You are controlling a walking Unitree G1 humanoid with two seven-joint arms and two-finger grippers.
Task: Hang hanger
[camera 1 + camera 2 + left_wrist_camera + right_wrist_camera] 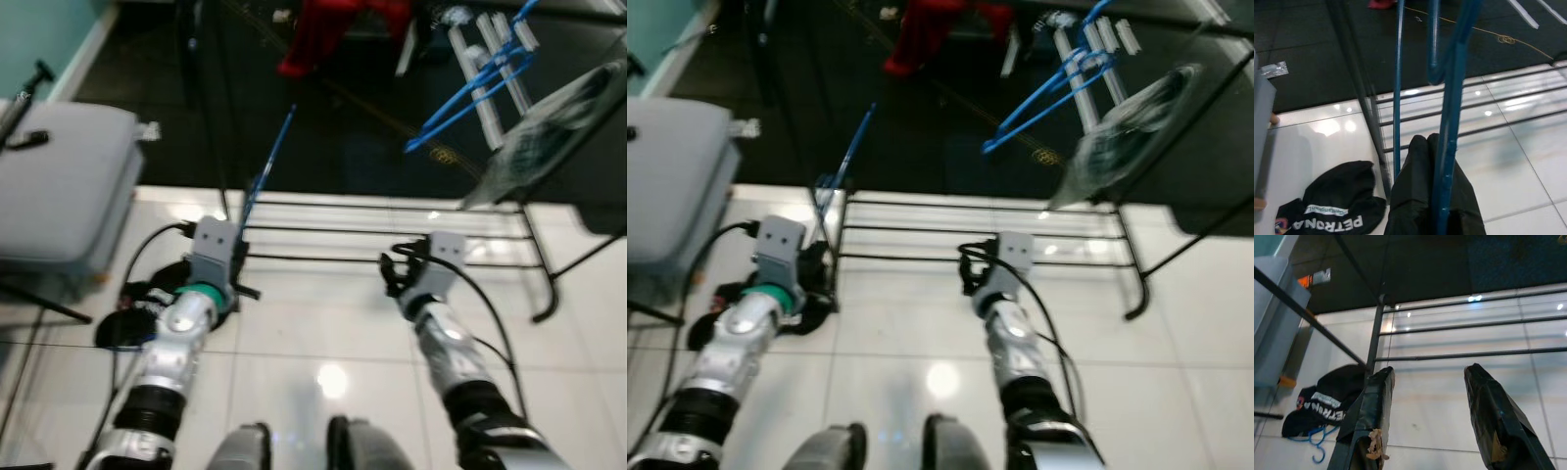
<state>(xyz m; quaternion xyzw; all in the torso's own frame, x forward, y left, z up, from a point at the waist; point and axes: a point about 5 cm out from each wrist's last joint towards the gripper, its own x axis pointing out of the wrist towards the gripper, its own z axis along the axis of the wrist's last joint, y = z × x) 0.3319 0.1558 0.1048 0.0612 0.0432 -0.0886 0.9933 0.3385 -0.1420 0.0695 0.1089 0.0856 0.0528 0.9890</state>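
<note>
Left gripper (1432,186) fingers clenched on the blue hanger (1449,122); its long axis runs straight out past the fingertips, hook (1433,58) at the far end. Clothes rack (392,233) lies beyond the hook. Right gripper (1427,421) released, holding nothing.

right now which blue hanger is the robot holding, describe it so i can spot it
Start at the black metal clothes rack standing across the white tiled floor. At its left end, the left gripper is shut on a thin blue plastic hanger, just above a crumpled black garment. Unlike the other blue hangers up on the right, it is gripped.
</note>
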